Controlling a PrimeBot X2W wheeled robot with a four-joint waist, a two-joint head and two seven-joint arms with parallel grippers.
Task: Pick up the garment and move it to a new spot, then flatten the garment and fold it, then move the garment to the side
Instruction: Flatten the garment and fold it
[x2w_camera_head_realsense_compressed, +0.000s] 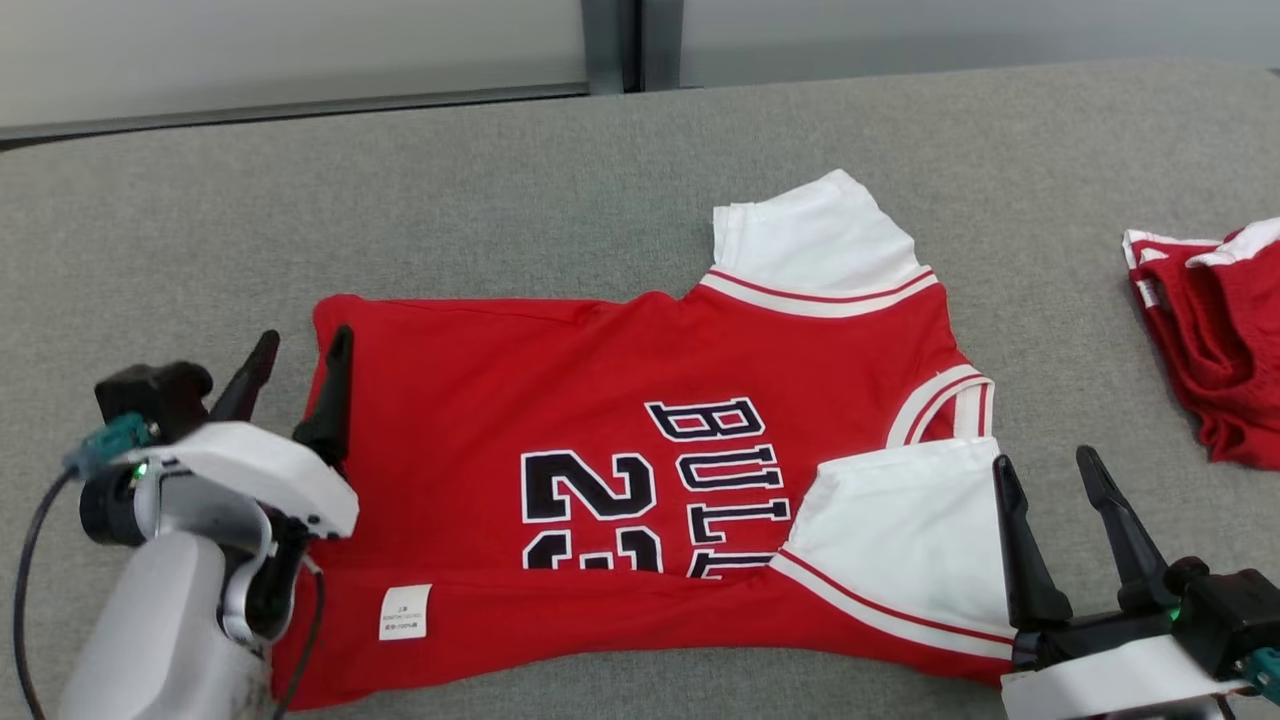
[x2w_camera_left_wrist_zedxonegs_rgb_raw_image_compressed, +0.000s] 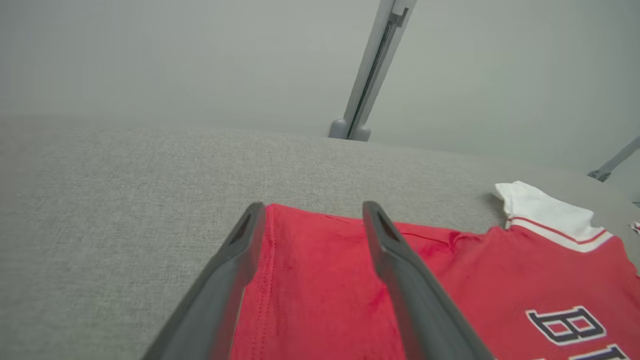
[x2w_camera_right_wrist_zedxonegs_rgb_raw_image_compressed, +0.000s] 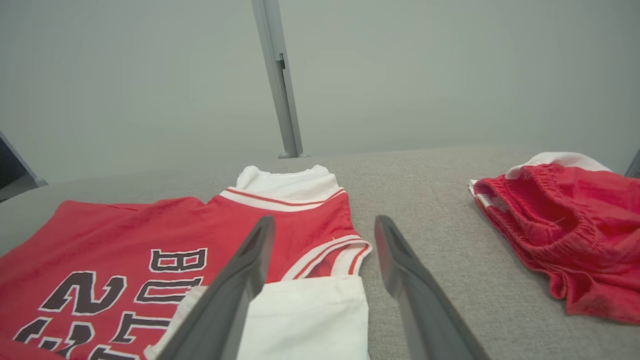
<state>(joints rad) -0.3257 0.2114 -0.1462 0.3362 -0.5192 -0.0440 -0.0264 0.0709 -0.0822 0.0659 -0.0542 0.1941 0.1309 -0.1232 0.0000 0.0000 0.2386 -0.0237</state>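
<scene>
Right gripper (x2w_camera_head_realsense_compressed: 1042, 460): near right; fingers stood apart, empty, at the white sleeve's right edge.
Left gripper (x2w_camera_head_realsense_compressed: 305, 340): near left; fingers stood apart, empty, over the jersey's hem.
Jersey (x2w_camera_head_realsense_compressed: 600, 400): red; lay mid-table (x2w_camera_head_realsense_compressed: 500, 200), near edge folded over, collar rightward.
Shorts (x2w_camera_head_realsense_compressed: 1220, 340): red; lay bunched far right, apart.

A grey cloth-covered bench (x2w_camera_head_realsense_compressed: 500, 200) carries a pair of red shorts (x2w_camera_head_realsense_compressed: 1225, 350) with white trim, which lie crumpled on the right part of the bench. Behind the bench stands a pale wall (x2w_camera_head_realsense_compressed: 300, 50). A grey metal post (x2w_camera_head_realsense_compressed: 610, 45) rises at the far edge of the bench.
</scene>
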